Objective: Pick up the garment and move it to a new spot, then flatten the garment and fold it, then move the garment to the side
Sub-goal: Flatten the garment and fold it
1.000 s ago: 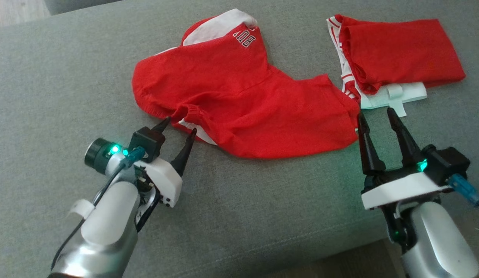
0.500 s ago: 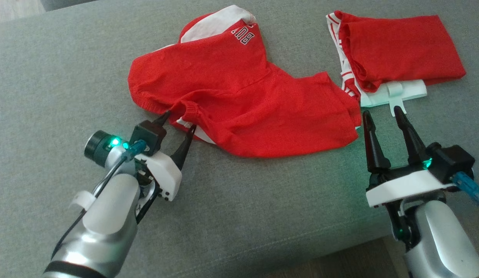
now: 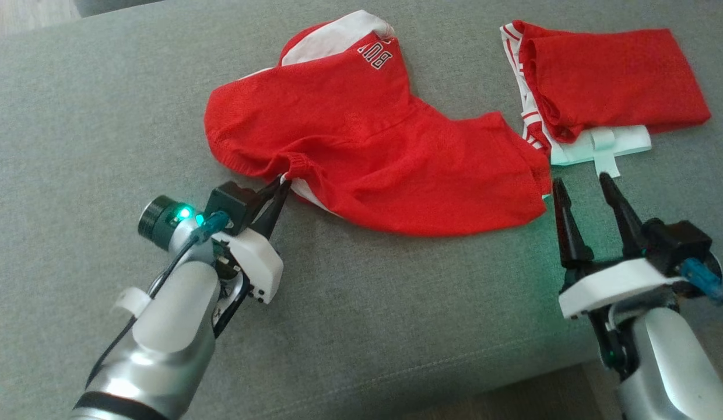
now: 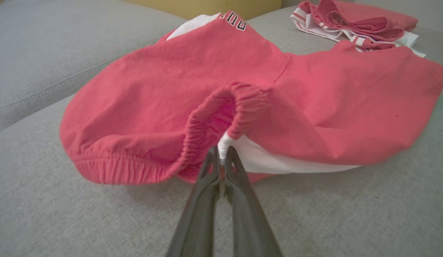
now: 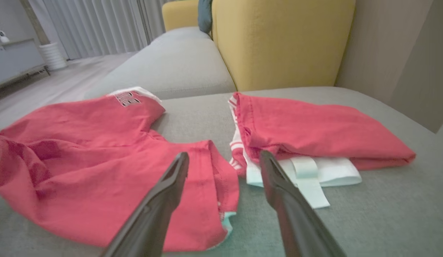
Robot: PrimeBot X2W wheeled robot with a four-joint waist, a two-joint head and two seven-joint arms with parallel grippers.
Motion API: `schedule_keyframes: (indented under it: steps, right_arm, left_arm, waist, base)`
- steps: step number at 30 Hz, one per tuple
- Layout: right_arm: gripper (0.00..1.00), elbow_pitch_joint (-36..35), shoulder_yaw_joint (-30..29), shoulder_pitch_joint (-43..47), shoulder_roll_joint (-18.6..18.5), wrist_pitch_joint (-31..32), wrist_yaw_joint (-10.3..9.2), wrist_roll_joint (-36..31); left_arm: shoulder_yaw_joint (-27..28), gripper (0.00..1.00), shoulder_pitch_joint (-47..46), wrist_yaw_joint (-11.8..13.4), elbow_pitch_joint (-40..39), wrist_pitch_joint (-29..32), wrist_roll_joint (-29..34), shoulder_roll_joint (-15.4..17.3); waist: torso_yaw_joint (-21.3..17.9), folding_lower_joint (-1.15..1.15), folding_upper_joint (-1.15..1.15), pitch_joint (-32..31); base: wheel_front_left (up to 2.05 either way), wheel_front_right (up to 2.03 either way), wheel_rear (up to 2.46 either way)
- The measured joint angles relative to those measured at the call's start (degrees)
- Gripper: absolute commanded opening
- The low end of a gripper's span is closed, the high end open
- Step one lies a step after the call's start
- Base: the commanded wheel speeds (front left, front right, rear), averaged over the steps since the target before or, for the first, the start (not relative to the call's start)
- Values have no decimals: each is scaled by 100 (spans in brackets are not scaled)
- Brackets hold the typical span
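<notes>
Head view: your left gripper point(image 3: 278, 185) has clenched within the last second. Both earlier frames show its 2 fingers spread on either side of the gathered waistband; now they meet on the near edge of the red shorts point(image 3: 367, 151). The shorts lie crumpled in the middle of the grey sofa seat point(image 3: 105, 116), with the white panel and lettering at the far end. Your right gripper point(image 3: 581, 182) stays released, its fingers spread and apart from the cloth, just beside the shorts' right hem. A folded red garment point(image 3: 612, 76) sits near the far right, already stacked. Left wrist view: the left gripper point(image 4: 221, 157) pinches a small bite where the elastic waistband point(image 4: 214, 107) meets the white lining point(image 4: 264, 162). The shorts point(image 4: 164, 92) look barely raised at that point, otherwise flat on the seat. Right wrist view: the right gripper point(image 5: 224, 157) is open and empty, with the shorts point(image 5: 82, 150) to its left and the folded garment point(image 5: 314, 132) to its right, before a yellow backrest point(image 5: 278, 39). Judgement: the pick-up now has its grip, on 1 side only, but the lift has not begun. The bite is thin, so raise slowly and watch for slip.
</notes>
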Motion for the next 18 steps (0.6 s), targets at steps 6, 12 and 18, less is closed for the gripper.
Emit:
schedule_keyframes:
  steps: [6,12,18]
  right_arm:
    - [100,320,-57,319,-69,92,0,-326]
    - [100,581,224,442,-365,196,0,-676]
    - [100,989,748,294,-737,247,0,-1631]
  left_arm:
    - [-32,0,24,1,-180,-2,-47,4]
    - [-16,0,184,18,-444,-3,-94,10]
    - [-24,0,248,57,-572,-3,-151,15]
  waist:
    - [75,0,0,-84]
    - [157,0,0,-131]
    - [244,0,0,-67]
  base:
    - [0,0,0]
    - [0,0,0]
    - [0,0,0]
